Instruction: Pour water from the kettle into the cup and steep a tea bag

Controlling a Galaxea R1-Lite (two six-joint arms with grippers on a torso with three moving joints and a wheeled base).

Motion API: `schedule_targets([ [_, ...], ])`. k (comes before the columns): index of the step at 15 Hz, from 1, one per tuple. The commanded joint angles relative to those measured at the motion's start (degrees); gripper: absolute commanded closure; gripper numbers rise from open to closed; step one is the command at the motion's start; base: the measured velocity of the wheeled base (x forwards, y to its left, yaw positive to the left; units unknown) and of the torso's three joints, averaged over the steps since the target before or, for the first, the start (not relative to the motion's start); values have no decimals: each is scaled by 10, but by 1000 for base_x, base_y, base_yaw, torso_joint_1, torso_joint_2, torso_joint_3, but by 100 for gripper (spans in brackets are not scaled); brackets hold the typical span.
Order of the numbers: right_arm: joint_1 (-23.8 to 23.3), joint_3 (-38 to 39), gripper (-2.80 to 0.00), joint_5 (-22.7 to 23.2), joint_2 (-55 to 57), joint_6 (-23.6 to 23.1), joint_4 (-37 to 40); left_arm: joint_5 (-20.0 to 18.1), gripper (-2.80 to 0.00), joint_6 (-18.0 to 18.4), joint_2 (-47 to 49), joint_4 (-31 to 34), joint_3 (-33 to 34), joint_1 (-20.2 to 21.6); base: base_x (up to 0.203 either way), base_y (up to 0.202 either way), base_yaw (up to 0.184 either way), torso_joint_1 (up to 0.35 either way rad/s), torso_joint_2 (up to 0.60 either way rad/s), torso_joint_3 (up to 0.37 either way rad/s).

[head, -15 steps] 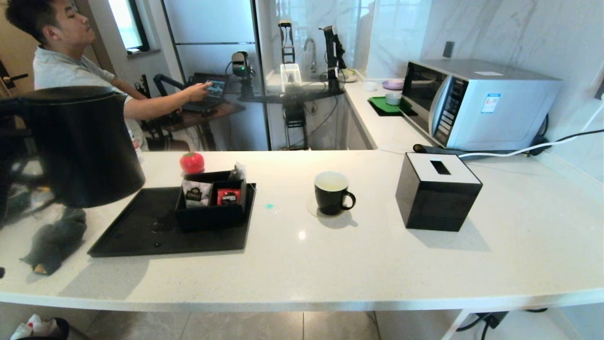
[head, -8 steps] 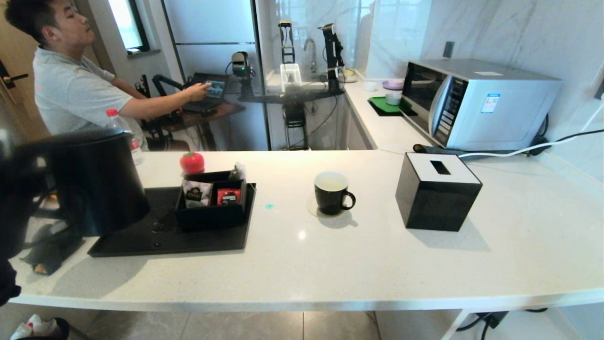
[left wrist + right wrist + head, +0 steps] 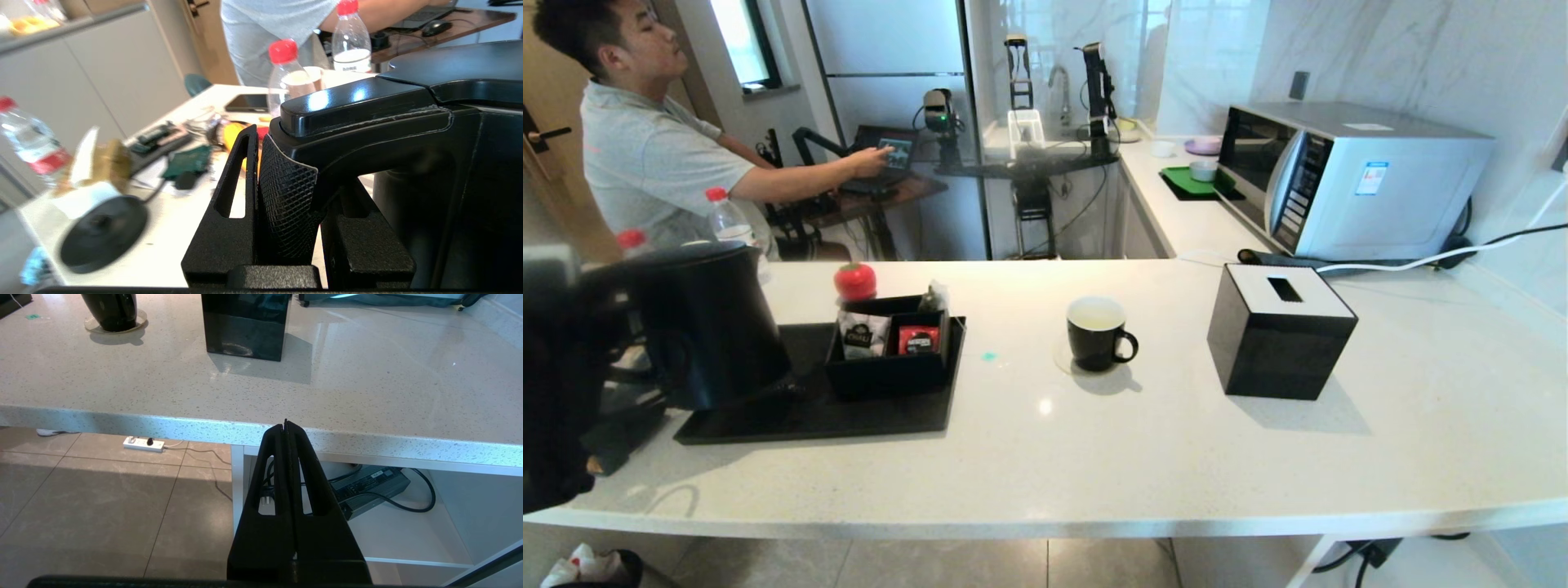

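Note:
The tall black kettle (image 3: 707,327) stands upright at the left end of the black tray (image 3: 882,420); I cannot tell whether its base touches the tray. My left gripper (image 3: 294,179) is shut on the kettle's loop handle (image 3: 367,114), its textured grip between the fingers (image 3: 241,171). The black cup (image 3: 1098,335) sits mid-counter to the right of the tray, with clear water (image 3: 1096,317) in its white inside. A small greyish tea bag (image 3: 935,296) pokes up at the back right corner of the black box (image 3: 890,367). My right gripper (image 3: 286,424) hangs shut and empty below the counter's front edge.
The box also holds a white CHALI packet (image 3: 859,336) and a red packet (image 3: 919,339). A black tissue box (image 3: 1282,331) stands right of the cup, a microwave (image 3: 1347,175) behind it. Red-capped bottles (image 3: 727,220), a dark cloth (image 3: 621,416) and a person (image 3: 645,147) are at left.
The kettle has come down and moved right, from high at the far left to the tray's left end. The cup and the right gripper have not moved.

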Motion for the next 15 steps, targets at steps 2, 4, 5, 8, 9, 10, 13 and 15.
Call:
schedule_targets([
  [2,0,0,0,0,1,-1,0,-30,0,-14,38,-27,-10,-2,0,0,0,0,0,0],
  [4,0,0,0,0,1,-1,0,-45,0,-26,50,-27,-21,-6,0,0,0,0,0,0],
  [5,0,0,0,0,1,-1,0,-49,0,-29,56,-27,-23,-13,0,0,0,0,0,0],
  [8,0,0,0,0,1,-1,0,-50,0,-46,68,-27,-23,-30,0,0,0,0,0,0],
  [9,0,0,0,0,1,-1,0,-57,0,-51,73,-27,-27,-31,0,0,0,0,0,0],
  [10,0,0,0,0,1,-1,0,-68,0,-54,77,-27,-36,-30,0,0,0,0,0,0],
  [13,0,0,0,0,1,-1,0,-90,0,-55,92,-27,-68,-27,0,0,0,0,0,0],
  [15,0,0,0,0,1,-1,0,-91,0,-56,102,-27,-97,-27,0,0,0,0,0,0],
])
